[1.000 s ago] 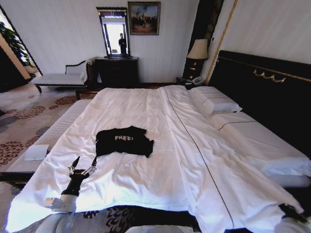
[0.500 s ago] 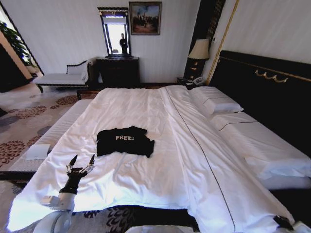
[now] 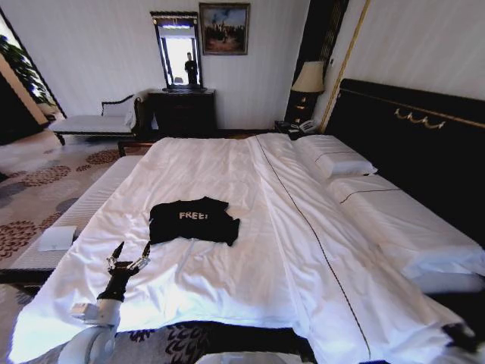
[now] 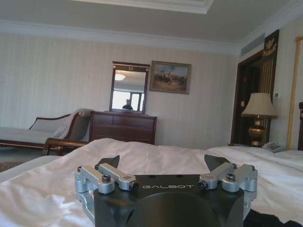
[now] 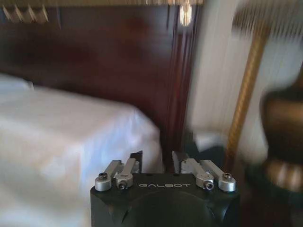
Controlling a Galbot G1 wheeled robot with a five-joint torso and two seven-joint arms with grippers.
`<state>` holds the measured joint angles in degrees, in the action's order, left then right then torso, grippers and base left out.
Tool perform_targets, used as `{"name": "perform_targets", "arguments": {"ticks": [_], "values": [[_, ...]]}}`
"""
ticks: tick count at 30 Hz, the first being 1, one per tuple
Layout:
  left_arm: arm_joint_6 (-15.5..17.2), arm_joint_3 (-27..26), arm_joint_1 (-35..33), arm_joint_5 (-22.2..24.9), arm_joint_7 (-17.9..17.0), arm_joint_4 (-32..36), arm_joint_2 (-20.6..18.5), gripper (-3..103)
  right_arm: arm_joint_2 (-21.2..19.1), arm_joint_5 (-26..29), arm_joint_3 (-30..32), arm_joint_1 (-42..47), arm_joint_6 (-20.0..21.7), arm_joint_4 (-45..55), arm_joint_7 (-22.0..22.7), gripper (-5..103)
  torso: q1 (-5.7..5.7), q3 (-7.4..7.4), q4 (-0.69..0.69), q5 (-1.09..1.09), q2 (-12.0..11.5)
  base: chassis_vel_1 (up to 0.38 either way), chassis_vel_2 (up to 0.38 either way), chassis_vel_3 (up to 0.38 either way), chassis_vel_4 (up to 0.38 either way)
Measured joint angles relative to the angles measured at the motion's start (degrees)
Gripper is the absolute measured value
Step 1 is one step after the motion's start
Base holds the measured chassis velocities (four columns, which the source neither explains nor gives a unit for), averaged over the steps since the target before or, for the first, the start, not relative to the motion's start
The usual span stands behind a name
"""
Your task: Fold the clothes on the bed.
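Note:
The clothes, a black T-shirt [image 3: 193,220] with white "FREE!" lettering, lie roughly flat on the left half of the white bed [image 3: 227,167]. My left gripper [image 3: 130,249] hovers open over the sheet, just short of the shirt's near left corner and apart from it. In the left wrist view the left gripper [image 4: 163,163] points across the bed [image 4: 156,151] with its jaws wide and nothing between them. My right gripper [image 3: 462,334] sits low off the bed's near right corner. The right wrist view has the right gripper [image 5: 156,158] narrowly open and holding nothing beside the bed [image 5: 57,123].
White pillows [image 3: 333,159] lie against the dark headboard [image 3: 409,144] on the right. A striped bench [image 3: 83,212] with a small folded white towel [image 3: 57,237] runs along the bed's left side. A dresser [image 3: 182,112], a chaise [image 3: 95,121] and a lamp [image 3: 308,77] stand at the far wall.
The left gripper has stayed nearly in place, still open. The right arm has shifted slightly in the lower right corner. The shirt has not moved.

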<state>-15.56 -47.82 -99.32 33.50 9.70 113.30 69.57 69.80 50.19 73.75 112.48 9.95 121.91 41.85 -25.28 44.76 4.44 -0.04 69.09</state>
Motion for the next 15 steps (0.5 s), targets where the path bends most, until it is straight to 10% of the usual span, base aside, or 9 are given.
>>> {"name": "perform_targets", "arguments": {"ticks": [7,15], "values": [[0.7,-1.3,-1.7,-0.5,-0.5,2.8,0.8,100,0.9,-4.6,5.6,3.7,-0.1,9.4,-2.5,60,0.01,0.0,0.0,0.02,0.0,0.0,0.0,0.0,0.0],[4.5,-0.6,-5.6,1.3,-2.6,11.3,2.2,100,0.7,-13.5,-3.9,-1.2,-10.8,12.2,-15.2,87,0.0,0.0,-0.03,0.04,0.0,0.0,0.0,0.0,0.0]]}}
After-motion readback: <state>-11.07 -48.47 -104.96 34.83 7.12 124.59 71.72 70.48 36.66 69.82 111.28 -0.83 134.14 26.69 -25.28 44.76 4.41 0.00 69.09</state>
